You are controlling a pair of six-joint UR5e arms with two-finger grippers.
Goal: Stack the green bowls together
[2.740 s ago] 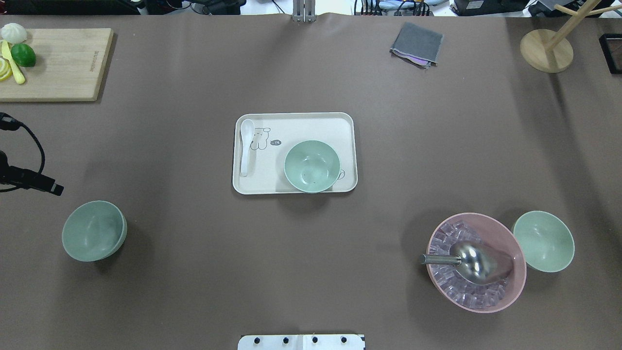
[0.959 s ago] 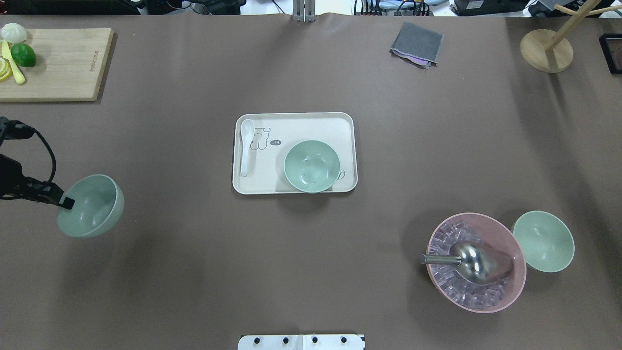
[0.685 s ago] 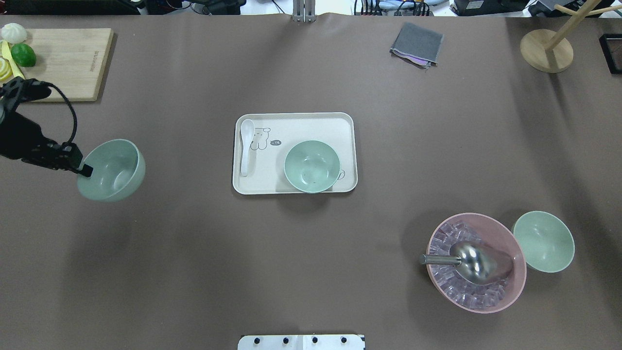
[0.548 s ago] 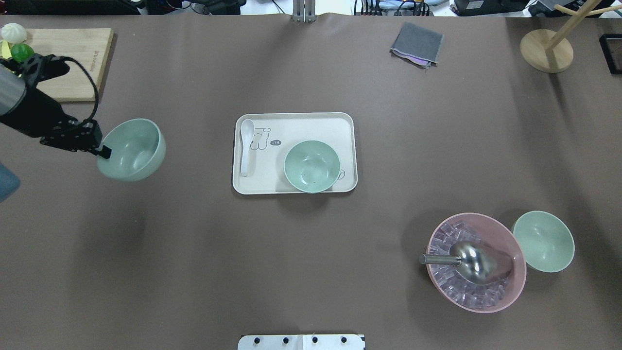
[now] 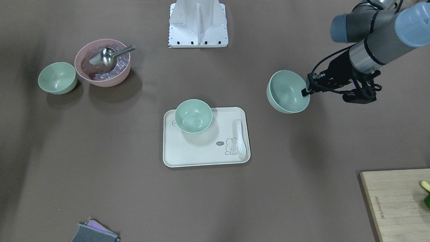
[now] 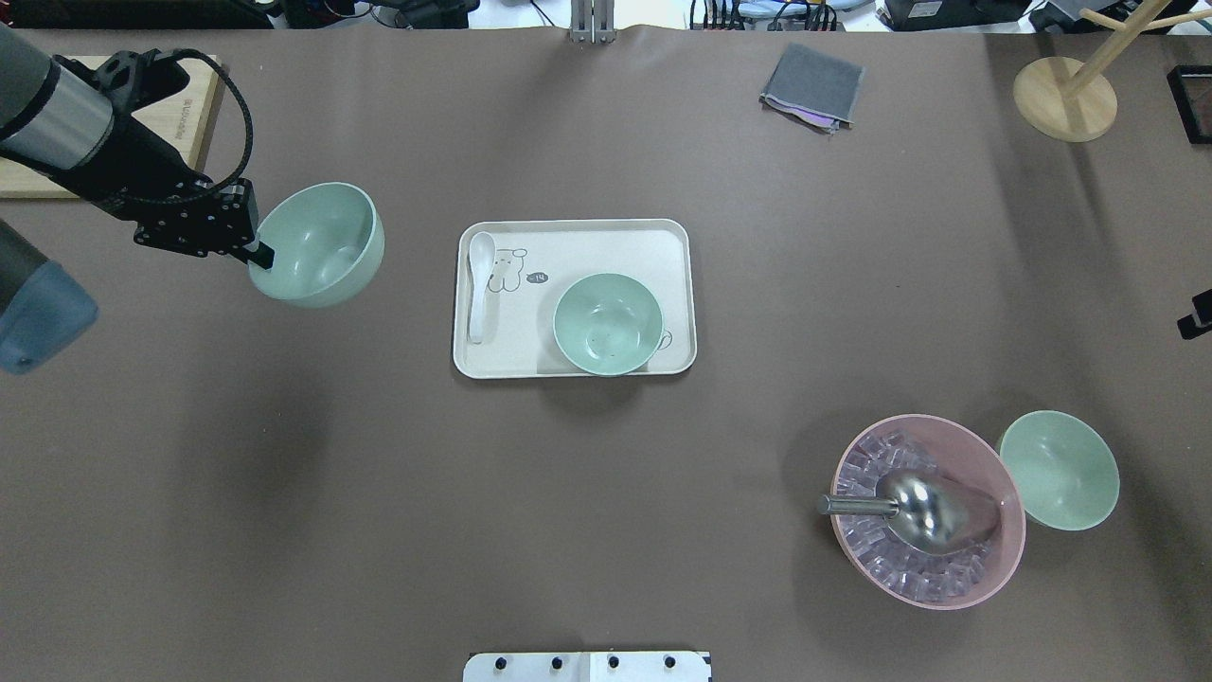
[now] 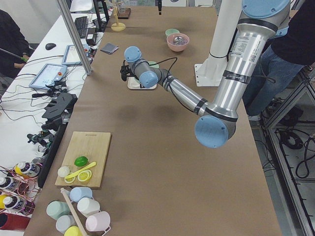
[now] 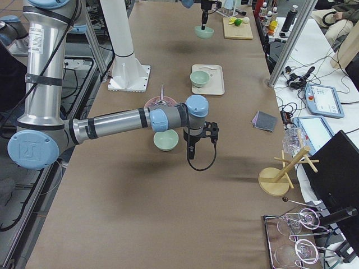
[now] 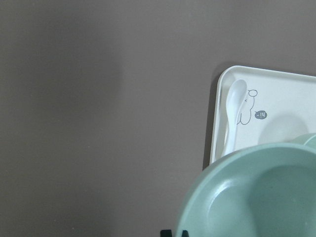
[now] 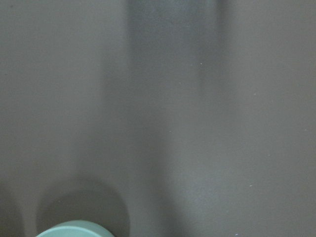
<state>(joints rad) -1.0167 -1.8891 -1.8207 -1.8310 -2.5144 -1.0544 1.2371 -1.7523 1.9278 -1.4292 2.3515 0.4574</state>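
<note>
Front view, left gripper [image 5: 305, 91] pinching the rim of matte round held bowl [image 5: 287, 91], aloft right of the tray [image 5: 201, 154], tray bowl [image 5: 193, 116] in the smooth cream tray's corner, overhead, third bowl [image 6: 1060, 469] beside pink bowl [image 6: 1013, 516] near the table's right edge, right view, right gripper [image 8: 191, 152], jaws' gap unclear.

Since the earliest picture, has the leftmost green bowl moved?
Yes. The green bowl, pinched by the left gripper, has travelled away from the robot, toward the tray.

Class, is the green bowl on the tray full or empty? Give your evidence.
Empty. The green bowl on the tray shows its bare inside down to the bottom, apart from a few tiny dark specks.
</note>
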